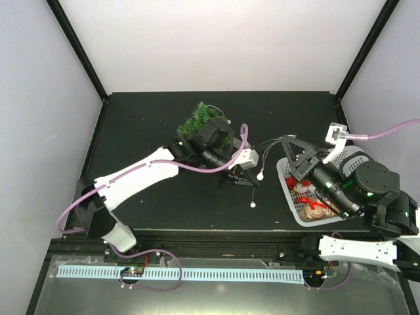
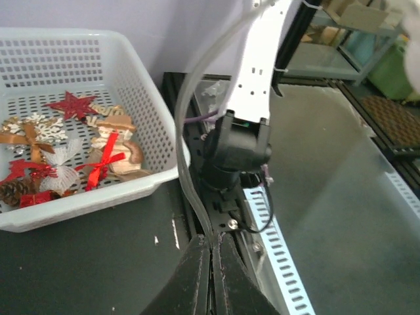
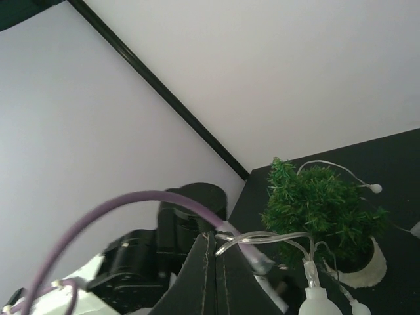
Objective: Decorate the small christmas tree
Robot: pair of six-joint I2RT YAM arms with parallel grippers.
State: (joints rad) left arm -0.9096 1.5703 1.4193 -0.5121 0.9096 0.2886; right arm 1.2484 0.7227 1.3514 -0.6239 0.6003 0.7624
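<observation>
The small christmas tree [image 1: 199, 120] stands at the back middle of the black table, with my left arm partly over it. In the right wrist view the tree [image 3: 321, 207] sits in its white pot [image 3: 364, 270]. A clear light string with white bulbs [image 1: 260, 176] trails from the tree across the table. My right gripper [image 3: 216, 241] is shut on the string's wire [image 3: 262, 236], and it is raised high above the table. My left gripper [image 2: 212, 241] is shut on the wire too, above the table near the bulbs [image 1: 239, 180].
A white basket [image 2: 98, 197] of ornaments, among them a red star [image 2: 71, 105] and a gingerbread figure [image 2: 118, 141], stands at the right [image 1: 287, 187]. A perforated light-blue strip [image 1: 177, 274] runs along the near edge. Black frame posts rise at the back corners.
</observation>
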